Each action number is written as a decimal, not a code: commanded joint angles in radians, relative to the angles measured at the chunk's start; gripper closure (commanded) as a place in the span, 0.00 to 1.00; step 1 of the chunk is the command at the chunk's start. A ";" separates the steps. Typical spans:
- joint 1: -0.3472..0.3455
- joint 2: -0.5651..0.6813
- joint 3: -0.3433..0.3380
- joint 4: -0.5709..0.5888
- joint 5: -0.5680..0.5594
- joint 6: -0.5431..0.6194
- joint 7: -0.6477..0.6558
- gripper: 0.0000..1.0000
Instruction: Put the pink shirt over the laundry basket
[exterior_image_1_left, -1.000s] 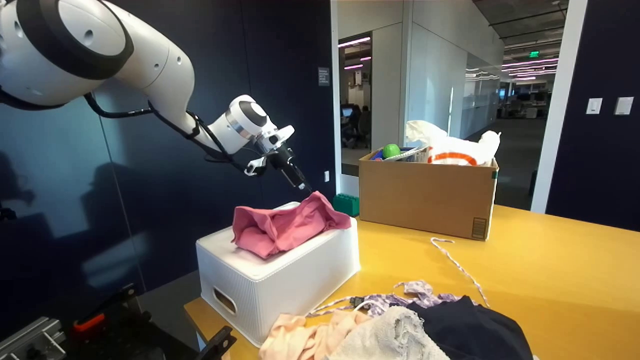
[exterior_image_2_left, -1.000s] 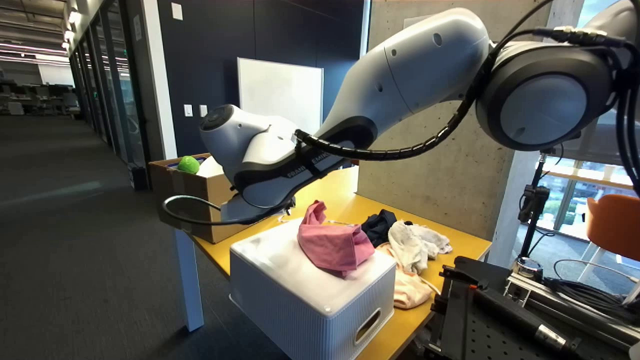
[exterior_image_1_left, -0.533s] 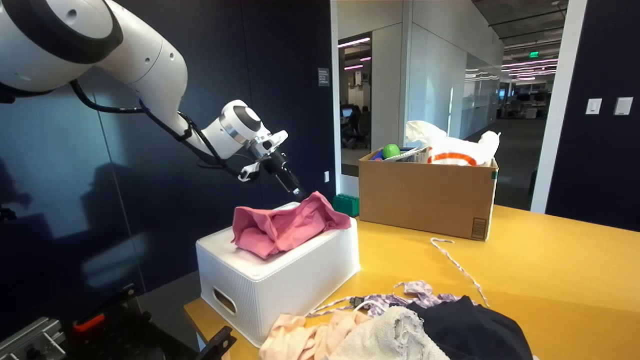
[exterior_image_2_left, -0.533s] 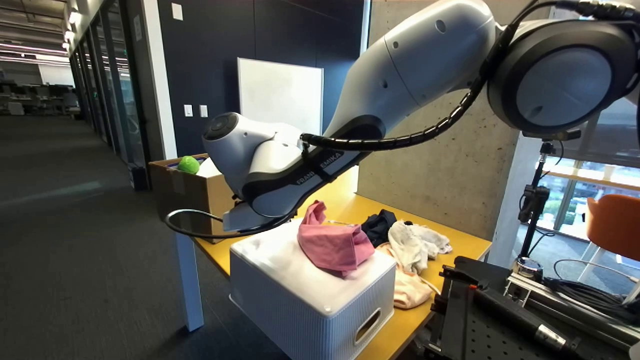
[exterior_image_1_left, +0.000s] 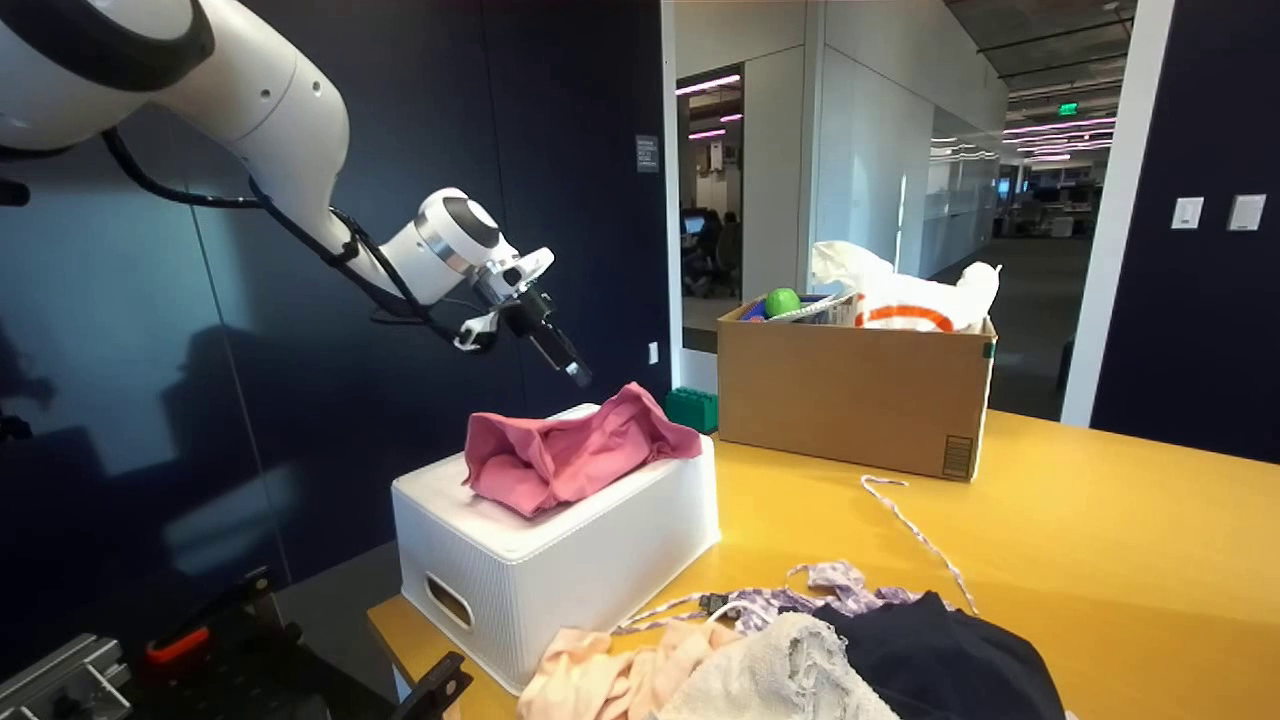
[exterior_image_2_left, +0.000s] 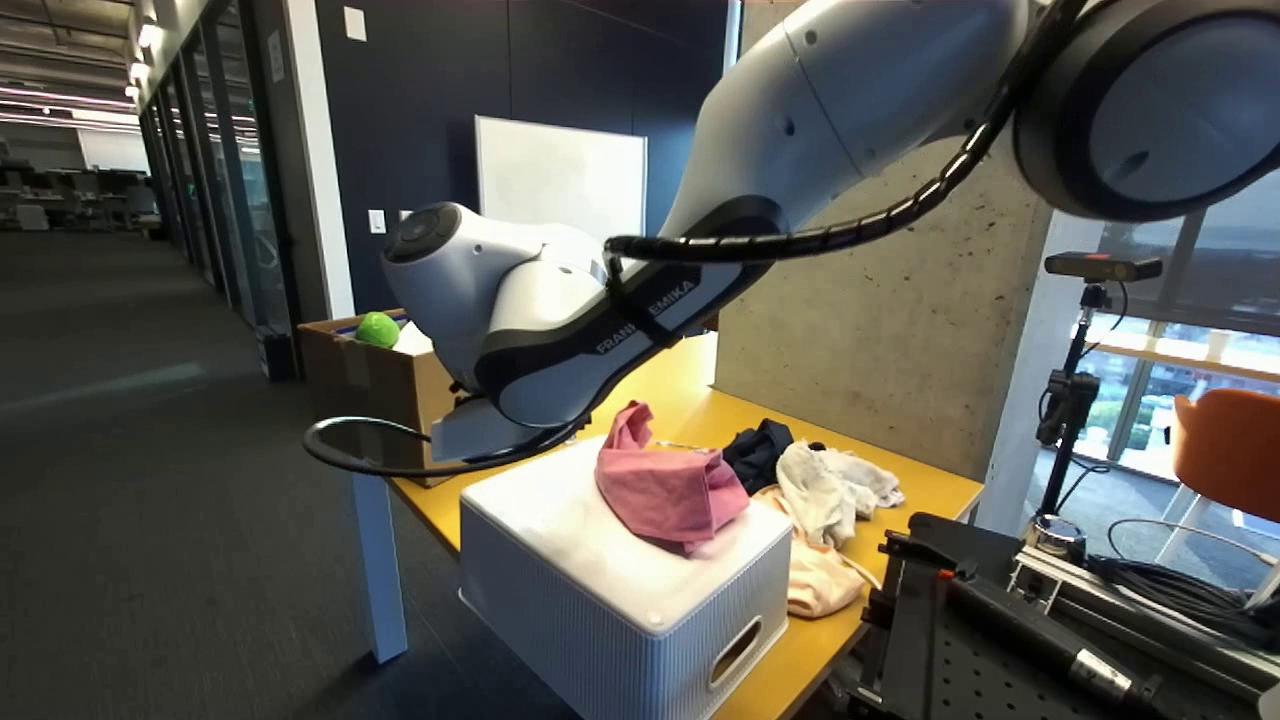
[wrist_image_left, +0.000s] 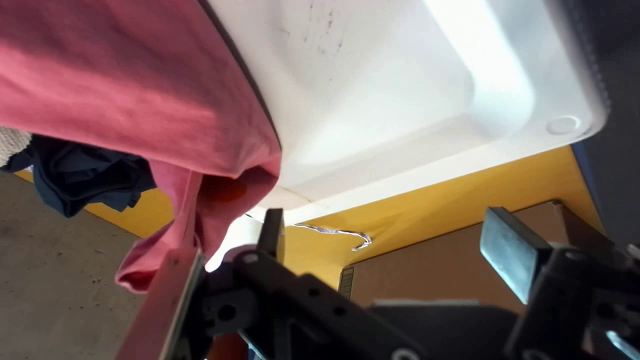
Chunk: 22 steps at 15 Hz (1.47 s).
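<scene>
The pink shirt (exterior_image_1_left: 590, 455) lies all crumpled on top of the white laundry basket (exterior_image_1_left: 615, 570), which sits upside down on the yellow counter (exterior_image_1_left: 1100, 540), and the jaws are wide apart in the air, near the shirt

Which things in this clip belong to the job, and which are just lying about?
Part of the job:
pink shirt
white laundry basket
gripper, open

Lying about:
cardboard box
navy cloth
peach cloth
grey cloth
purple-patterned cloth
green block
</scene>
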 joint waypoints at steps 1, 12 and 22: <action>0.085 -0.209 -0.020 -0.236 -0.079 -0.003 0.113 0.00; -0.045 -0.643 0.182 -0.760 -0.338 0.211 0.033 0.00; -0.195 -1.033 0.217 -1.351 -0.415 0.526 -0.134 0.00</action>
